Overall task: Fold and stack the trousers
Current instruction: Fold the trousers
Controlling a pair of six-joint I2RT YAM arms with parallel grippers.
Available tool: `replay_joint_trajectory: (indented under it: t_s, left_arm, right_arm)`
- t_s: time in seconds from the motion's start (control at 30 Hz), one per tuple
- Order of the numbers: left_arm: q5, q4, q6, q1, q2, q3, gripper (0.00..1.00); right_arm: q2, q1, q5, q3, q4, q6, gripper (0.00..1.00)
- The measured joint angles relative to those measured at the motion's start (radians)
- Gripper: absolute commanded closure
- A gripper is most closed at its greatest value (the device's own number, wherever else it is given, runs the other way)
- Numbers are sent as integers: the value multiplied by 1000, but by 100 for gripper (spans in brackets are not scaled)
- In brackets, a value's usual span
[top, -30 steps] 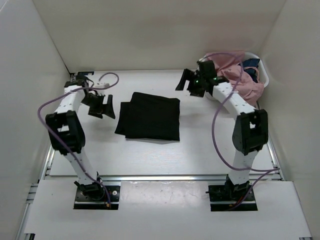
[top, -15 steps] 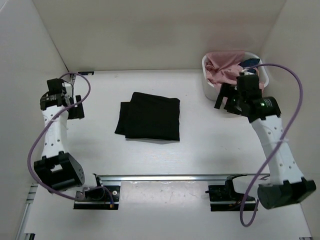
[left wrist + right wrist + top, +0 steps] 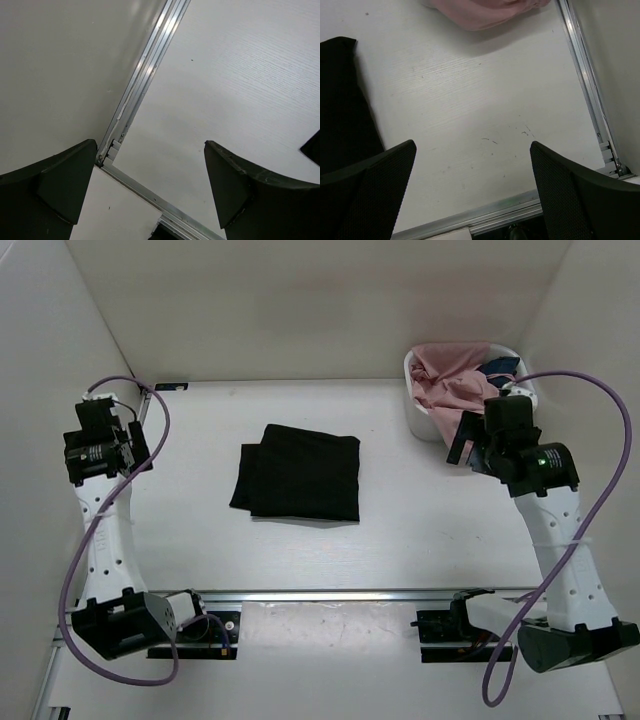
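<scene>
Looking down, I see my left gripper spread wide with nothing between its fingers, well left of the trousers. My right gripper is equally wide and bare, to their right. The trousers lie folded flat on the table. Beyond them to the right, a white tub holds a pink garment and a dark blue cloth
</scene>
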Motion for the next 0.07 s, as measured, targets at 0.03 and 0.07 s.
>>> replay_joint_trajectory:
  t_s: [0.03,0.07]
  left_arm:
    - [-5,0,0,0,2,0,0]
    - [-10,-1,0,0,3,0,0]
  right_arm:
    - [-5,0,3,-3,3,0,1]
    - [-13,0,6,-11,10,1,1]
